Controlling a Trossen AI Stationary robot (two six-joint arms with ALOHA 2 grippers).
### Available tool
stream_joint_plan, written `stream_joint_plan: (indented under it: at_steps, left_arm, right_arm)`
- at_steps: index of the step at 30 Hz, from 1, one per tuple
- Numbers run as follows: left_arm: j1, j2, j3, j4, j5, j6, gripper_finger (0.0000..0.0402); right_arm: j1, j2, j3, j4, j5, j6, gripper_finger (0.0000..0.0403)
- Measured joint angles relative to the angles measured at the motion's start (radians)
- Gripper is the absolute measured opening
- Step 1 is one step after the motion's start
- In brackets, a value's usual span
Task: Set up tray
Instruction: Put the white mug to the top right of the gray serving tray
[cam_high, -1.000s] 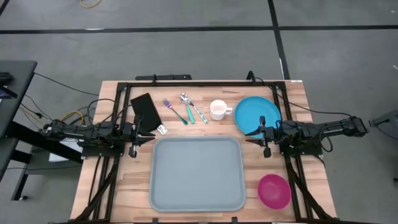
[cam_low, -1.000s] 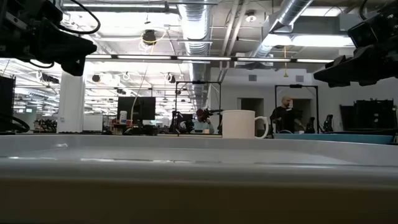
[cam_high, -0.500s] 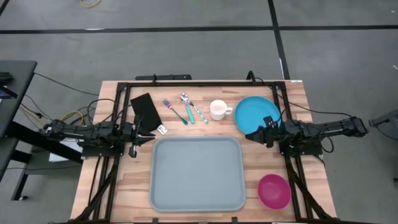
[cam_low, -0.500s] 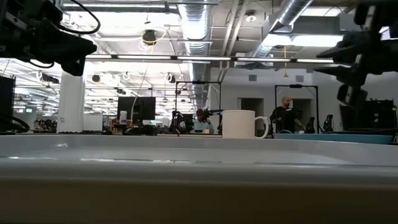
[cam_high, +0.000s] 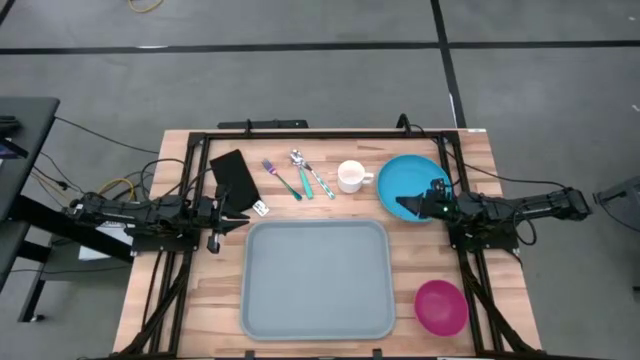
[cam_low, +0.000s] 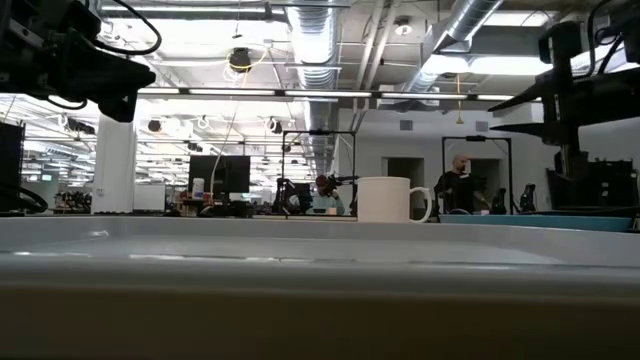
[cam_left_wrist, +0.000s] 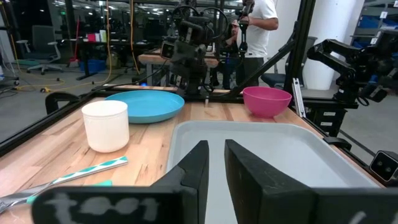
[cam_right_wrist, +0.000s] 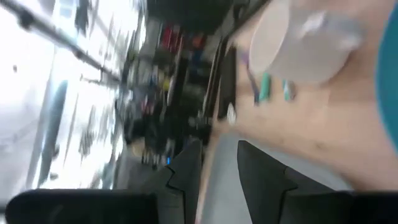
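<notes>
Grey-blue tray (cam_high: 316, 279) flat on table, front centre, rim up.

One grey-blue tray (cam_high: 316, 279), one blue plate (cam_high: 411, 181), one pink bowl (cam_high: 441, 306), one white mug (cam_high: 351, 176), one black napkin (cam_high: 236, 175), three utensils with teal handles, and two grippers.

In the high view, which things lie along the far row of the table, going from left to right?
Black napkin → purple-headed fork → two spoons → white mug → blue plate, where the right gripper hovers.
</notes>
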Motion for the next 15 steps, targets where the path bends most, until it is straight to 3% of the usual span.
stream_joint_plan:
  at_steps: [3,8,15]
  left_arm:
    - [0.0,0.0,0.0,0.0,0.0,0.0,0.004]
    - [0.0,0.0,0.0,0.0,0.0,0.0,0.004]
    - [0.0,0.0,0.0,0.0,0.0,0.0,0.004]
  right_arm:
    - [-0.001,0.0,0.0,0.056,0.108,-0.057,0.0098]
    - [-0.001,0.079,0.065,0.152,0.057,-0.296,0.0098]
    - [-0.022,0.42,0.337,0.084,0.08,-0.59,0.0098]
